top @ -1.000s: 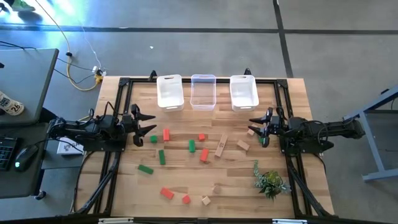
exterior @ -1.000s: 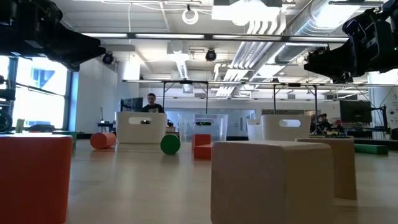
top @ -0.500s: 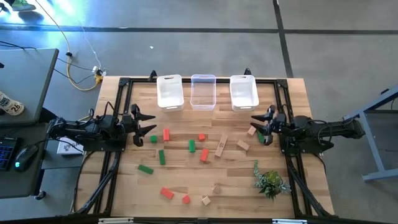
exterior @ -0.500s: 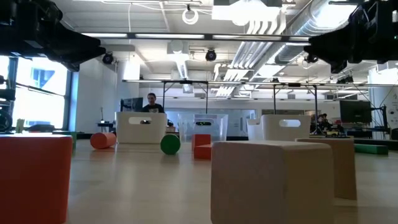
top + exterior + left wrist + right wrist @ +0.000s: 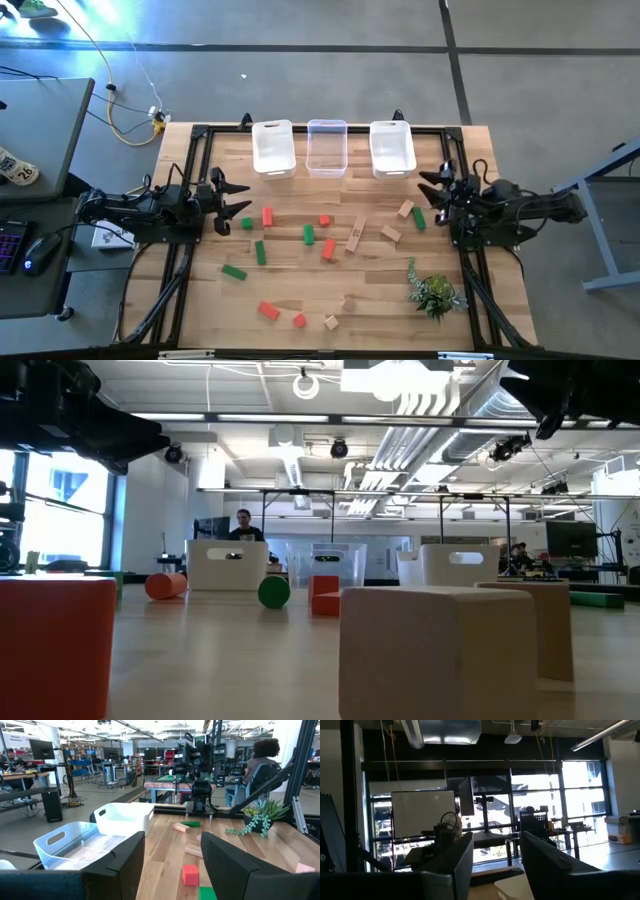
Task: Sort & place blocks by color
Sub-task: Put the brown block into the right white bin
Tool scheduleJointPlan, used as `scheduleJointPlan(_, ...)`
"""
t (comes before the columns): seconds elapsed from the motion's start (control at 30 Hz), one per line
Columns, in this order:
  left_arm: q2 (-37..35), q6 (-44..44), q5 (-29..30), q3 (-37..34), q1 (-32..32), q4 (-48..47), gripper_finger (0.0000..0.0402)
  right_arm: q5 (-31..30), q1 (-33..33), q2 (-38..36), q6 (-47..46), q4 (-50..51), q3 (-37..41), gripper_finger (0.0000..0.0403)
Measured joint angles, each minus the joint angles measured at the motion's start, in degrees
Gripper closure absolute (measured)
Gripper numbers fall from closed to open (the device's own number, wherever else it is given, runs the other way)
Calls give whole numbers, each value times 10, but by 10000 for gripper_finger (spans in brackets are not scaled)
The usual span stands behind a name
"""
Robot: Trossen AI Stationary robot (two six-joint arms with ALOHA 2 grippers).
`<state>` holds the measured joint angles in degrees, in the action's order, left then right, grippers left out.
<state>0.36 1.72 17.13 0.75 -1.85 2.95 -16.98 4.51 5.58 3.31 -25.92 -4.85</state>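
Red, green and tan blocks lie scattered on the wooden table: a red one, a green one, tan bars, and a tan one beside a green one just in front of my right gripper. My left gripper hovers level at the table's left side, open, with nothing between its fingers. My right gripper hovers at the right side, tipped upward and open; its fingers frame only the room.
Three bins stand in a row at the far edge: white, clear, white. A small leafy plant sits near the right front. More blocks lie near the front edge. Black frame rails border the table.
My right gripper has risen and tipped its fingers upward, drawing back a little toward the table's right edge; in the low view it has climbed almost out of the picture. The tan and green blocks that it stood over now show fully. No block has moved.
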Motion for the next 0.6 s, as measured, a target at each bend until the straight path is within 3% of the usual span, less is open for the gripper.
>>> scheduleJointPlan(0.27, 0, 0, 0, 0, 0, 0, 218, -72, 0, 44, -8, 162, -123, 173)
scheduleJointPlan(0.4, 0, 0, 0, 0, 0, 0, 218, -81, 0, 97, -75, 297, -207, 151)
scheduleJointPlan(0.6, 0, 4, 0, 0, 0, 0, 218, -58, 0, 220, -206, 466, -321, 149)
